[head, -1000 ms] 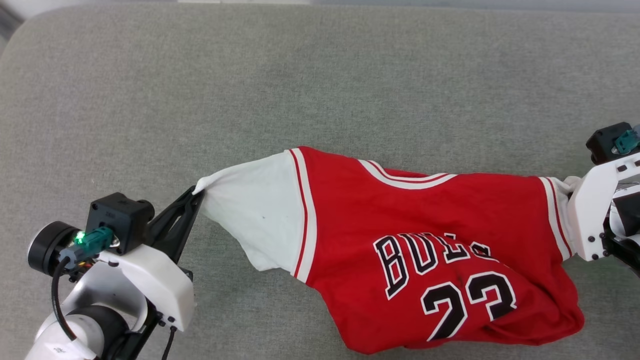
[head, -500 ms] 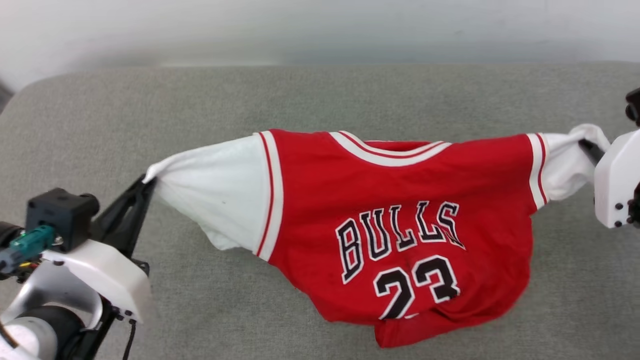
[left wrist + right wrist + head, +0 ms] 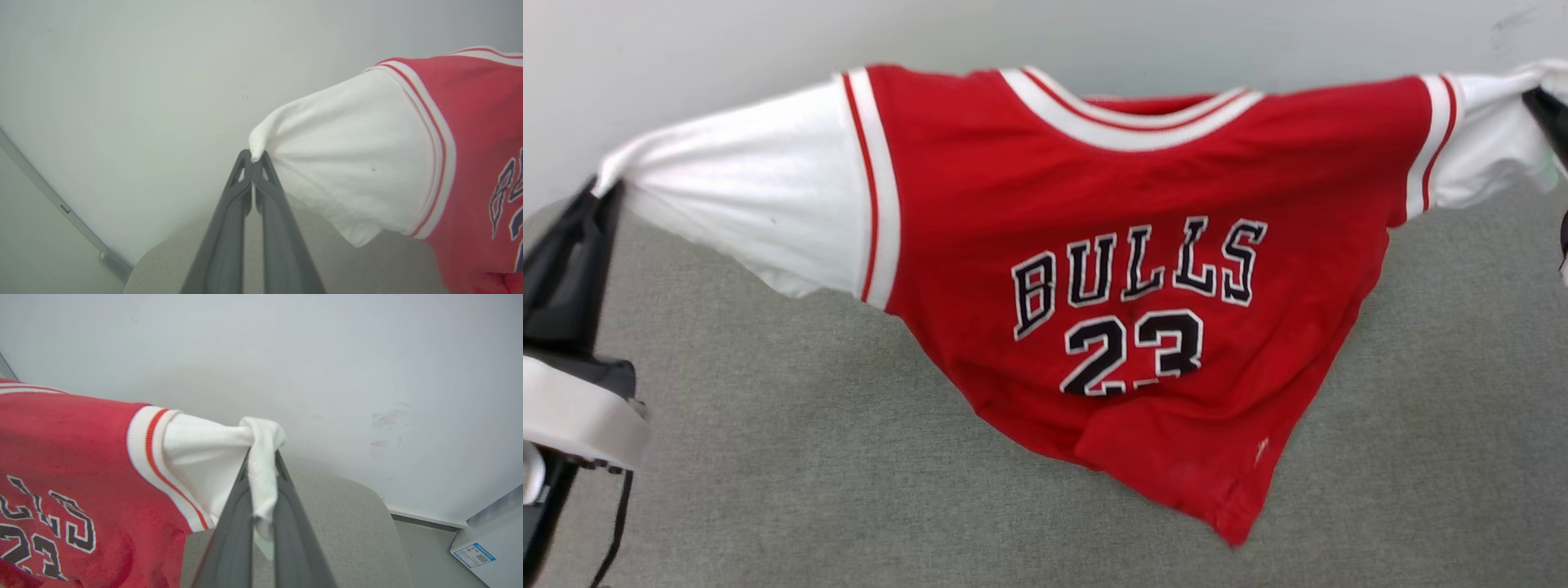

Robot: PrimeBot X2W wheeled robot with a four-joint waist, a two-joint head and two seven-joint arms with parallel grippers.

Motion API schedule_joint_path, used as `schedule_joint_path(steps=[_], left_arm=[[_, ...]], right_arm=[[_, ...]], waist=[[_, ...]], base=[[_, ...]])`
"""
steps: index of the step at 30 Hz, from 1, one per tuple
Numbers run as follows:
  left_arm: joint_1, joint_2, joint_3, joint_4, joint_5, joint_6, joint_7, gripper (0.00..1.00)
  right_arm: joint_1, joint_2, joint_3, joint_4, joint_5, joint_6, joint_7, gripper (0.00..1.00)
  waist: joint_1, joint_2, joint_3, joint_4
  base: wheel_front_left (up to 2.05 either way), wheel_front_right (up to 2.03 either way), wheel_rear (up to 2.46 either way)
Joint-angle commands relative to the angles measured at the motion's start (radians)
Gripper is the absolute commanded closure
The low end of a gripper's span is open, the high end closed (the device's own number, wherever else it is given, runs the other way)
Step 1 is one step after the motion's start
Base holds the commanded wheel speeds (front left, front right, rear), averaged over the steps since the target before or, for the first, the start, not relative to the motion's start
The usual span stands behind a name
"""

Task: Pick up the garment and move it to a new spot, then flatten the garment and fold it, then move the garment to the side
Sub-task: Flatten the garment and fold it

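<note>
Both white sleeve tips [image 3: 257,141] sit pinched in closed jaws, left gripper [image 3: 254,160] and right gripper [image 3: 261,457] stretching the red jersey garment [image 3: 1111,188] crosswise between them.

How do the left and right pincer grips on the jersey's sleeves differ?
1. The left pincer nips only the very tip of its sleeve at its fingertips; the right pincer has cloth wadded over its tips and trailing down between its fingers.
2. The left pincer's sleeve fans out wide; the right pincer's sleeve is bunched narrow.
Shared: both are shut on a white sleeve, with the garment hanging spread between them.
</note>
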Motion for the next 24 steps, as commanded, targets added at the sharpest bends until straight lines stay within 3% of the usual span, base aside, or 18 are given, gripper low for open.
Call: schedule_joint_path(steps=[1,6,14,24], left_arm=[[-0.016,0.005,0.016,-0.008,-0.011,0.006,-0.004,1.0],[-0.061,0.027,0.072,-0.033,-0.04,0.011,-0.004,1.0],[-0.207,0.071,0.146,-0.034,-0.065,0.015,-0.035,1.0],[-0.531,0.132,0.081,0.165,-0.112,-0.057,-0.065,1.0]], right_arm=[[-0.019,0.013,-0.016,-0.013,0.009,-0.001,-0.005,1.0],[-0.063,0.076,-0.078,-0.075,0.048,-0.001,0.002,1.0],[-0.15,0.087,-0.107,-0.098,-0.017,-0.001,-0.029,1.0],[-0.359,0.113,-0.065,0.009,-0.084,-0.001,-0.103,1.0]], waist=[[0.0001,0.0,-0.004,-0.005],[0.0001,0.0,-0.008,-0.016],[0.0001,0.0,0.038,-0.025],[0.0001,0.0,0.218,-0.028]], base=[[0.0,0.0,0.0],[0.0,0.0,0.0],[0.0,0.0,0.0],[0.0,0.0,0.0]])
